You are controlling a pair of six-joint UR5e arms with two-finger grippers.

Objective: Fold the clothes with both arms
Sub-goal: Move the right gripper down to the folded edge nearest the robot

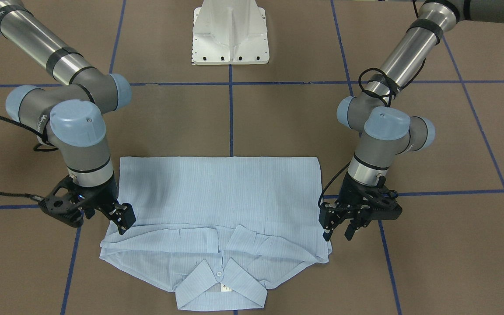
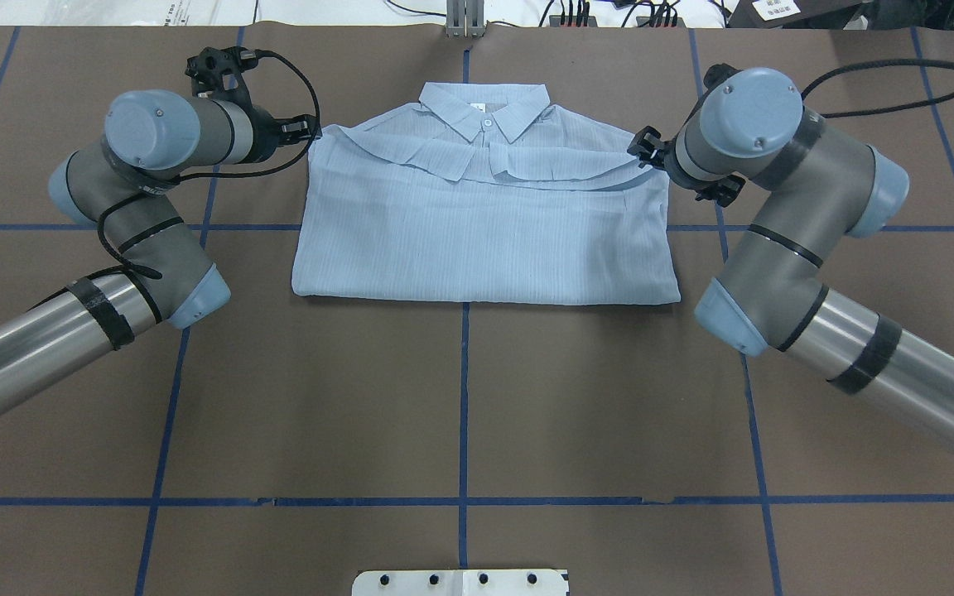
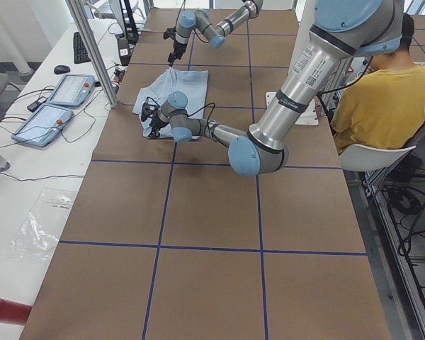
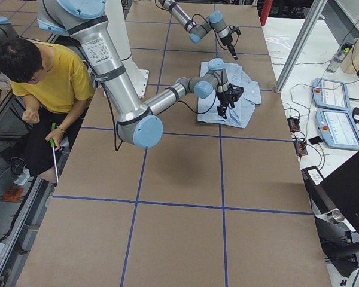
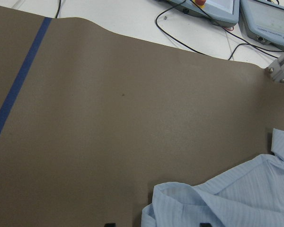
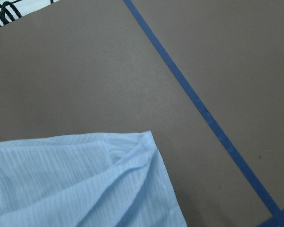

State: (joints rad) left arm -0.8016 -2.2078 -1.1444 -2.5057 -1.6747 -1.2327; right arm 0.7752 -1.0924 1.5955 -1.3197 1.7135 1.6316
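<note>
Item: shirt (image 2: 485,240), flat on the table (image 2: 460,397), hem doubled up to the shoulders, collar (image 2: 485,106) at the far edge. I judge the arms flank the fold's two ends to lay it square.

Left gripper (image 1: 337,232): released, empty, just beside the cloth.

Right gripper (image 1: 123,220): at the opposite corner; it is open.

The front view shows the left gripper's spread fingers; overhead, both grippers are in view.
</note>
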